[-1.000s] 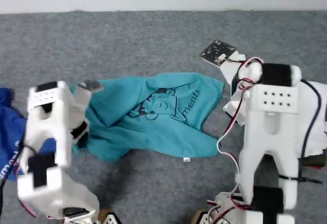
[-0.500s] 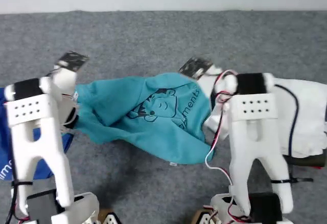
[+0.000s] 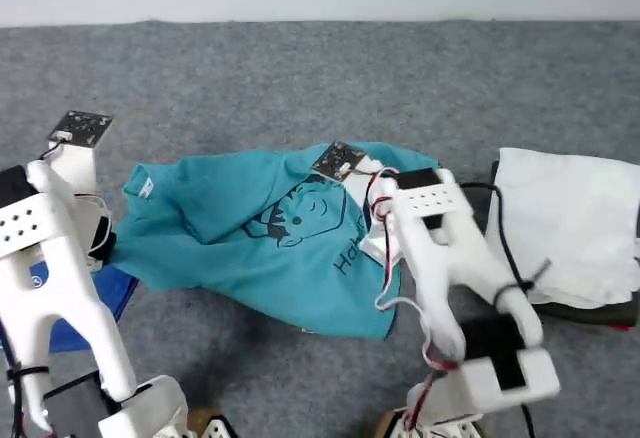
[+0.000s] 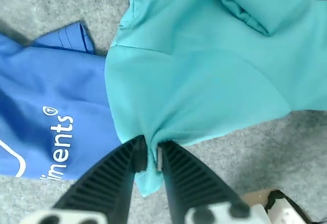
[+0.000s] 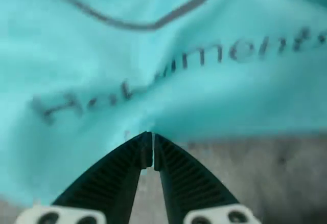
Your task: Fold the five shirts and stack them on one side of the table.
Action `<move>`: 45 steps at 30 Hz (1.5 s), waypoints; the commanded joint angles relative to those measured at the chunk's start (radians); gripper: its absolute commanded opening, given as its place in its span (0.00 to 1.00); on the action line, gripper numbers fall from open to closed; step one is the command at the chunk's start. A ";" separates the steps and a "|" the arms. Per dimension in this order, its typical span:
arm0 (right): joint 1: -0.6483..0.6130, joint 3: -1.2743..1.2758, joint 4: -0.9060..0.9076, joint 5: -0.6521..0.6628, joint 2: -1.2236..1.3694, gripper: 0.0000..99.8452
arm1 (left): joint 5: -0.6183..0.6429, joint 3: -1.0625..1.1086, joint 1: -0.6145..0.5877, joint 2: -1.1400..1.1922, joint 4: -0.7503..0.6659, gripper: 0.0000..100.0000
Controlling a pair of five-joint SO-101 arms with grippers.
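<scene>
**Grey table, teal shirt pinched at both ends**

Grey table [image 3: 300,78] carries the teal shirt [image 3: 250,228] bunched at its middle, long axis running side to side between the two arms. Left fingers [image 4: 140,150] are closed to a narrow slit on a fold of its edge, just beside the blue shirt [image 4: 46,101]. Right fingers [image 5: 148,144] are pressed together on cloth at the printed lettering, near the hem. A white shirt [image 3: 570,218] lies folded off to the right, apart. Each grip sits toward its own end, so flattening likely means pulling outward along that axis.
</scene>
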 commanded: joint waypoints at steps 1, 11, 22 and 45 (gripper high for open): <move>0.010 -0.072 -0.107 -0.003 0.113 0.01 | 0.008 -0.038 -0.009 -0.043 0.026 0.01; 0.090 -0.516 -0.044 -0.008 0.394 0.01 | 0.009 -0.038 -0.011 -0.044 0.026 0.01; 0.044 -0.730 0.498 -0.123 0.232 0.01 | 0.009 -0.038 -0.011 -0.044 0.026 0.01; -0.071 -0.511 0.326 -0.117 0.325 0.01 | 0.009 -0.039 -0.008 -0.044 0.018 0.01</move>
